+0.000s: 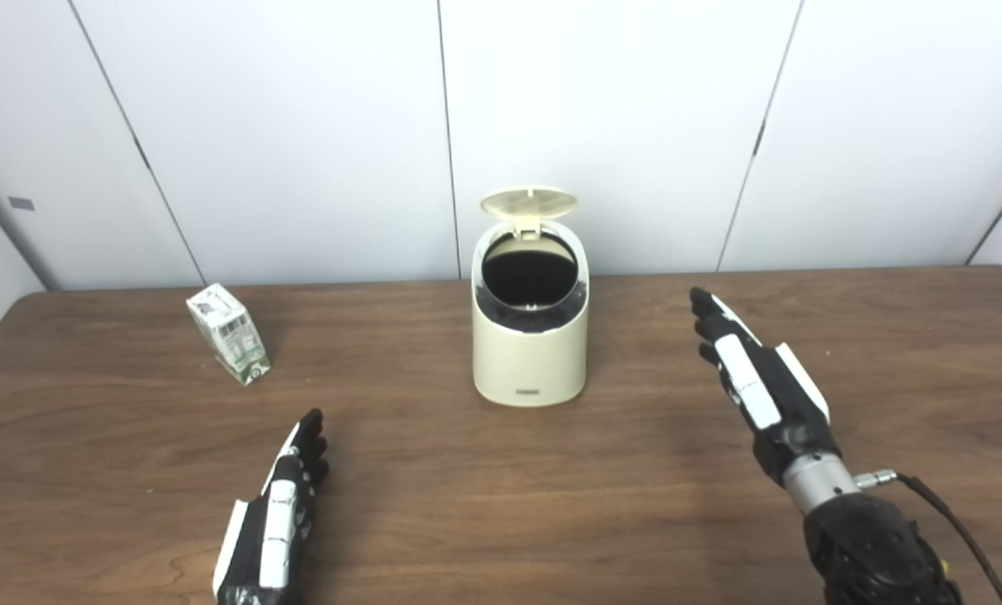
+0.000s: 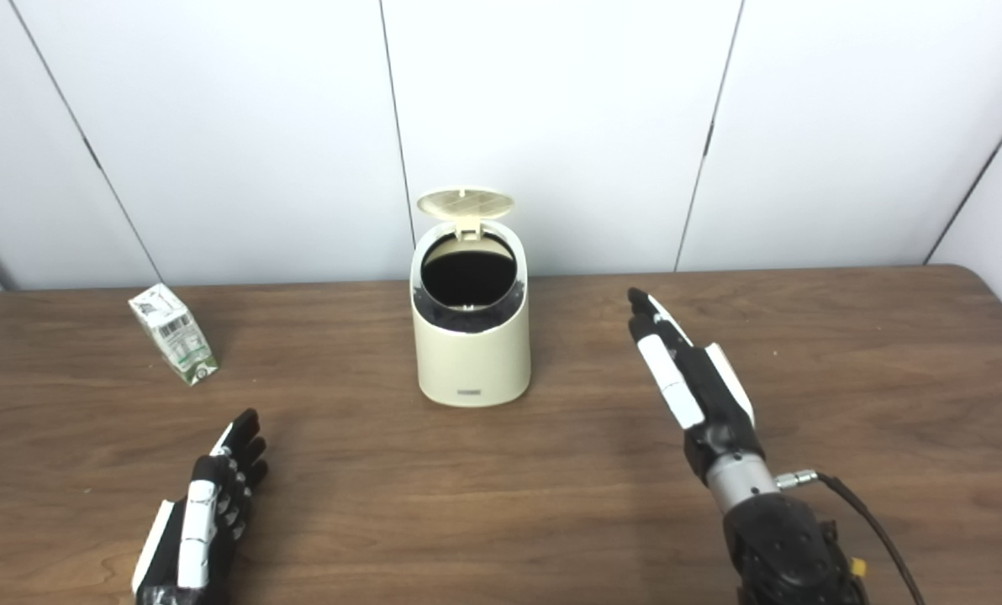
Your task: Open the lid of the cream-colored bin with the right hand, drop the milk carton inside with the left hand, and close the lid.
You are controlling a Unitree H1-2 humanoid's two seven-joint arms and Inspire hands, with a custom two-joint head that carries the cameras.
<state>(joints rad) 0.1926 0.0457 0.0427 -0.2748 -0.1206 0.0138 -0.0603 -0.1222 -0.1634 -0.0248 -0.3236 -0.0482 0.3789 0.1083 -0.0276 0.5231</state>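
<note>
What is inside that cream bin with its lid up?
Only darkness shows through the bin's round opening; its bottom is hidden, so contents cannot be told. The milk carton stands outside, on the table to its left.

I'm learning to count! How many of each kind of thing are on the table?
Bin, lid open: 1
Milk carton: 1
Robot hands, left hand and right hand: 2
Total: 4

table [image 1: 501, 504]: brown wood grain, smooth, a soft sheen
bin [image 1: 530, 353]: cream plastic, smooth, matt
lid [image 1: 528, 202]: same cream plastic, ribbed underside
carton [image 1: 228, 334]: printed paperboard, white and green
hands [image 1: 757, 378]: black and white hard plastic, with a metal wrist ring on the right
</note>
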